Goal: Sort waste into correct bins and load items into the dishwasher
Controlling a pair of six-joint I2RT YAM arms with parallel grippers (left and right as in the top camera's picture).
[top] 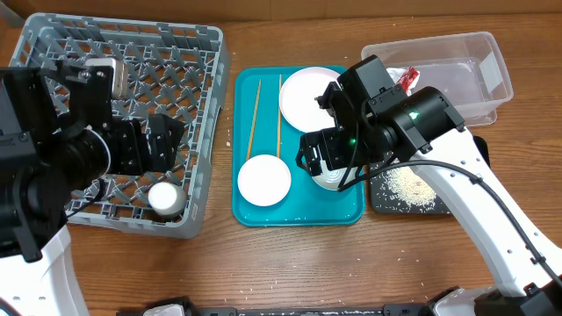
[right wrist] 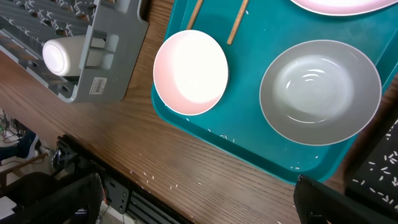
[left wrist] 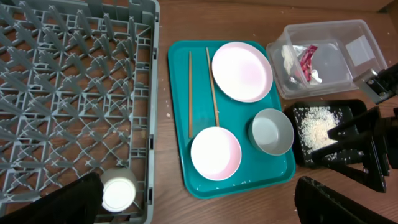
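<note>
A: What are the surfaces looking like from your end?
B: I'm seeing the dish rack (left wrist: pixel 74 93) looking like matt grey plastic and the tub (left wrist: pixel 339 68) showing clear, smooth plastic. The light grey bowl (right wrist: pixel 320 90) is gleaming, glossy. The chopsticks (left wrist: pixel 189 93) are reading as bare wood, the red wrapper (left wrist: pixel 308 61) is glinting like foil.

Wooden table (top: pixel 290 263) fills all three views: mid-brown, grain running left-right in overhead, matte finish. Light even, from above; shadows soft and short. Black rail (top: pixel 307 311) runs along front table edge. Right wrist view shows dim space below that edge, with what looks like cables (right wrist: pixel 13 134) at far left. Floor too dark to tell.
</note>
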